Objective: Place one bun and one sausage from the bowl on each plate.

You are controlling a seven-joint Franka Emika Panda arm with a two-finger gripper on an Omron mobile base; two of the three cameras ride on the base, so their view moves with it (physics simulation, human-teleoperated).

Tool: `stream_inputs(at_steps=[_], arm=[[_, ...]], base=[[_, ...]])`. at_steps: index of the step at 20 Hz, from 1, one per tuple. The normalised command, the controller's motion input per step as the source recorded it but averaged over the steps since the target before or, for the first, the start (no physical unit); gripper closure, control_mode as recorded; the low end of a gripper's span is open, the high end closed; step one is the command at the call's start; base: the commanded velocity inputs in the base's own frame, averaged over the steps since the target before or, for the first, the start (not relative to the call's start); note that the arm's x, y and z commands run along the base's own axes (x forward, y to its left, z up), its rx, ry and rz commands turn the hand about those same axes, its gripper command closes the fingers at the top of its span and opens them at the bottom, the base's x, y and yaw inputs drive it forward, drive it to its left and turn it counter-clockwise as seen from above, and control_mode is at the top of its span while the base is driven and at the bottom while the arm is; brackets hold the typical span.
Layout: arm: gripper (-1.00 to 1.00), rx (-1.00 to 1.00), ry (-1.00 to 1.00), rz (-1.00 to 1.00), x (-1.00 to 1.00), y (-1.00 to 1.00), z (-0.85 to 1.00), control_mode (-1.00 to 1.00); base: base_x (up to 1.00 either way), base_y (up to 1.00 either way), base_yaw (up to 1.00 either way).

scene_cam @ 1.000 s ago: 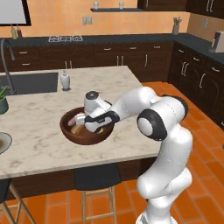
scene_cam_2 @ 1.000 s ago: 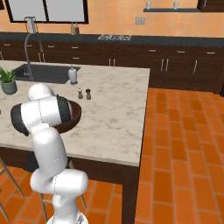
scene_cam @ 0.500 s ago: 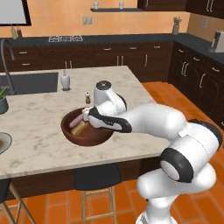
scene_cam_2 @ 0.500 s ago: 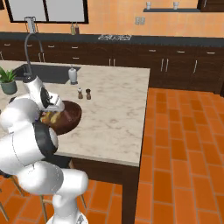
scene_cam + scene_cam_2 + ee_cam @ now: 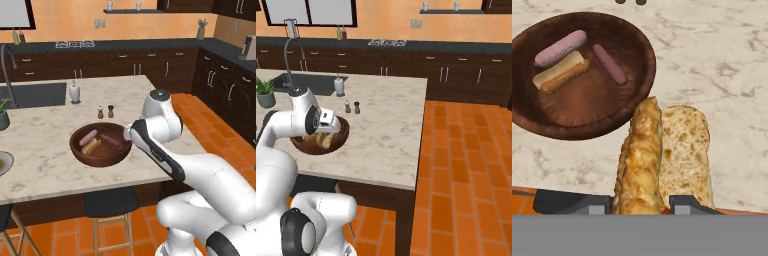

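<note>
Between the fingertips of the claw, a golden, split-open bun is clamped; the claw is clenched on it, above the marble tabletop and just outside the rim of the bowl. Near the front edge of the tabletop, the dark wooden bowl contains a pink sausage, a darker sausage and a second bun. Behind the bowl stand two small shakers. Farther back, a white dispenser bottle stands beside the sink.
</note>
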Motion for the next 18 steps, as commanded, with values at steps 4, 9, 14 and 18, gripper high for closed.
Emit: stream_inputs(at_steps=[4,9,14,18], arm=[[1.0,0.0,-0.01,0.02,-0.66,-1.0,0.11,-1.0],[1.0,0.0,0.0,-0.1,-0.42,-0.87,0.04,-1.0],[1.0,0.0,0.0,-0.1,-0.11,-0.14,0.06,-1.0],[1.0,0.0,-0.03,-0.01,0.0,0.06,0.24,-1.0]], base=[[0.0,0.0,0.0],[0.0,0.0,0.0],[0.0,0.0,0.0],[0.0,0.0,0.0]])
